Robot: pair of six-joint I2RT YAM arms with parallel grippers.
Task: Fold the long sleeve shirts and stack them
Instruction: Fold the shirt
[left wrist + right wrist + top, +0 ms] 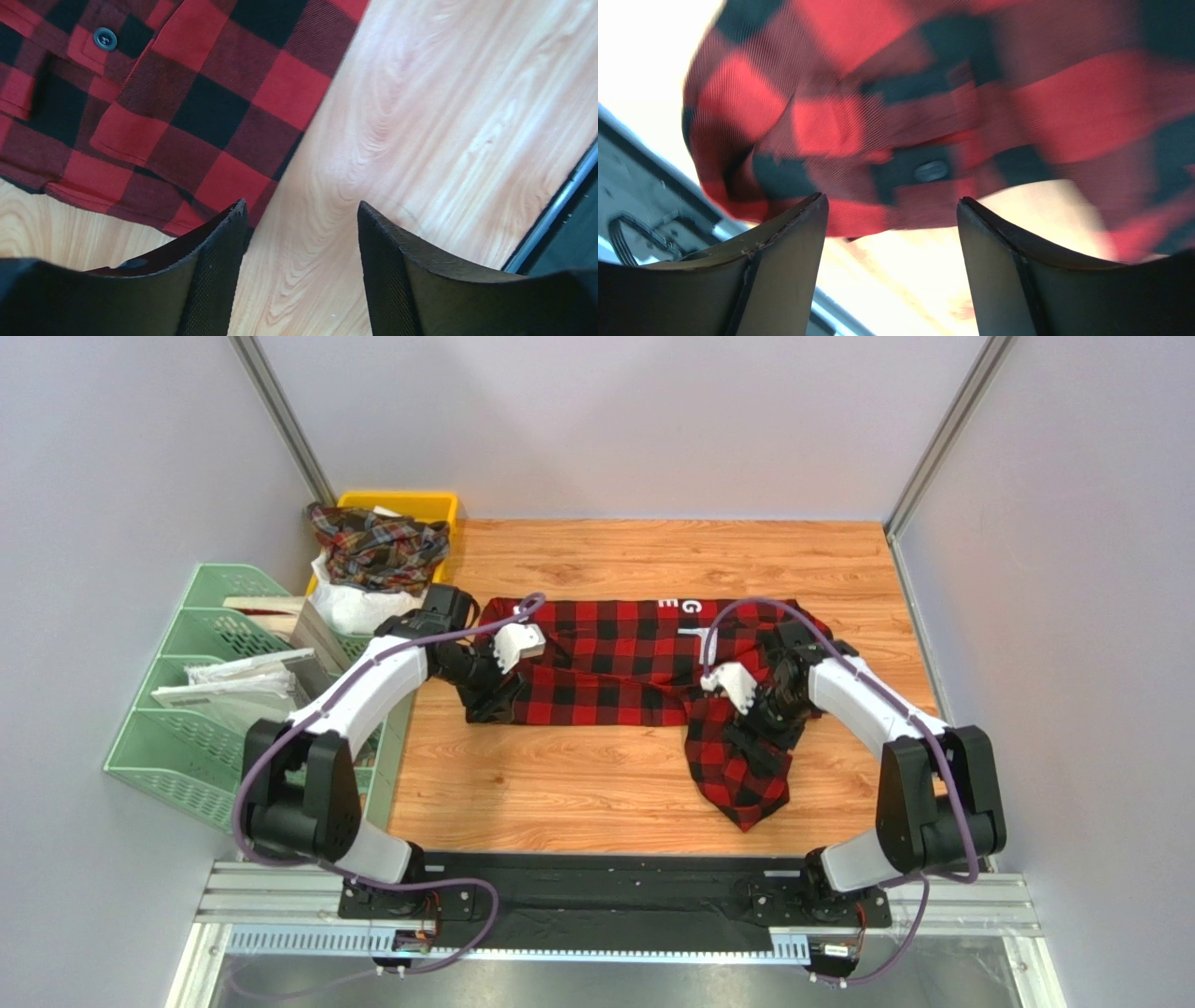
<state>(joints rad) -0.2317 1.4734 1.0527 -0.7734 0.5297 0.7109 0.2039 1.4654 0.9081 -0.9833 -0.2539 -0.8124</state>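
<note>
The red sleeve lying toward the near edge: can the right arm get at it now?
Probably yes. The right gripper is open and close beside the sleeve, which lies uncovered on the table. Nothing stands between them.

Reads as robotics lab cell: grey partition walls (617, 420), aluminium posts (288, 420), wood-grain table (561, 798), green desk trays (169, 756), yellow bin (428, 504).
</note>
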